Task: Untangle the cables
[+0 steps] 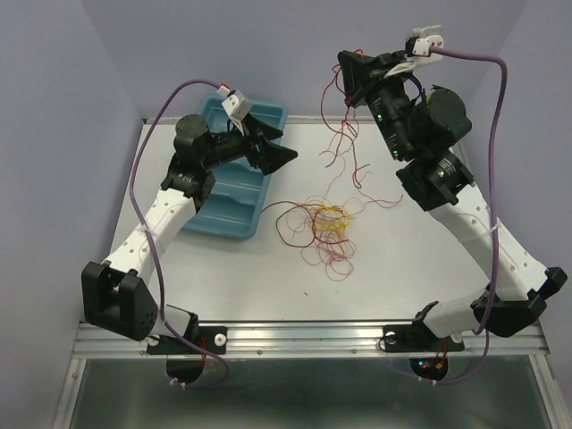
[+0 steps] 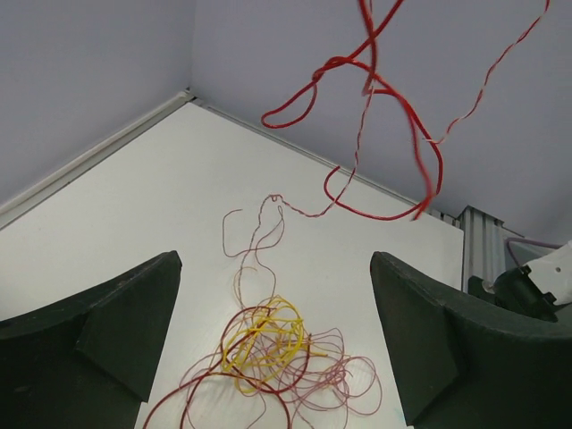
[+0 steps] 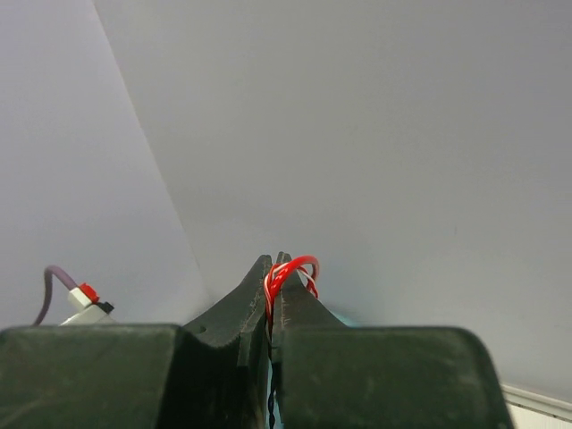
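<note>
Right gripper (image 3: 273, 266) has its jaws pinched together on a few red strands of the cables (image 3: 292, 271), raised high so they trail down to the red-and-yellow heap (image 1: 326, 228) lying on the white surface (image 1: 384, 268). Left gripper (image 2: 275, 264) hovers near a teal tray (image 1: 223, 210), jaws apart, holding nothing.

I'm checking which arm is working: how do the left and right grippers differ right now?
The left gripper is open and empty; the right gripper is shut on a red cable. The left gripper faces the tangle on the table; the right gripper sits high, that cable trailing down from it. Both have dark fingers.
</note>
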You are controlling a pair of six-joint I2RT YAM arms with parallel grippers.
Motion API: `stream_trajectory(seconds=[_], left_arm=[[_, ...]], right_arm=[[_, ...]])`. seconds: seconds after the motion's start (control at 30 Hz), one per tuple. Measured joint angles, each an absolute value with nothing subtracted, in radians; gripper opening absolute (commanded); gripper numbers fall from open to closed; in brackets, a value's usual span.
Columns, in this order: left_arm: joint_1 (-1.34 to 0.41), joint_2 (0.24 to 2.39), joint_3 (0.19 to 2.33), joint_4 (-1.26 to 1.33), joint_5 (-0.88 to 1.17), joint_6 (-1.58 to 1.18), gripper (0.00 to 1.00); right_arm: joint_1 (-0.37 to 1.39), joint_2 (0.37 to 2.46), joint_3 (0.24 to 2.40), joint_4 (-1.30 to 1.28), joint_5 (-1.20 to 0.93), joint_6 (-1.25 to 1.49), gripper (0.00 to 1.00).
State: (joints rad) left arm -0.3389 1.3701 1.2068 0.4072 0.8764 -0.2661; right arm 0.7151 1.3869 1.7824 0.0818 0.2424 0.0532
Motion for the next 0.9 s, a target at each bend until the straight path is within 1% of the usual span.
stream_trajectory(seconds=[0.17,0.43,0.73,0.9], left_arm=[[-0.339,1.365,1.207,0.418,0.915,-0.248,0.99],[-0.342,1.363,1.207,0.490,0.987,-0.257,0.99],[-0.383,1.364,1.228,0.554,0.977,-0.276,0.99],[-0.410,1.364,1.239,0.563,0.930,-0.258,0.99]], right_arm=[[0.715,1.411,1.767,0.072,0.218,0.045,0.01],[0.715,1.413,1.765,0.072,0.071,0.084,0.01],[0.715,1.482,1.765,0.082,-0.061,0.158,0.01],[0.715,1.536,1.765,0.082,-0.110,0.191,0.01]])
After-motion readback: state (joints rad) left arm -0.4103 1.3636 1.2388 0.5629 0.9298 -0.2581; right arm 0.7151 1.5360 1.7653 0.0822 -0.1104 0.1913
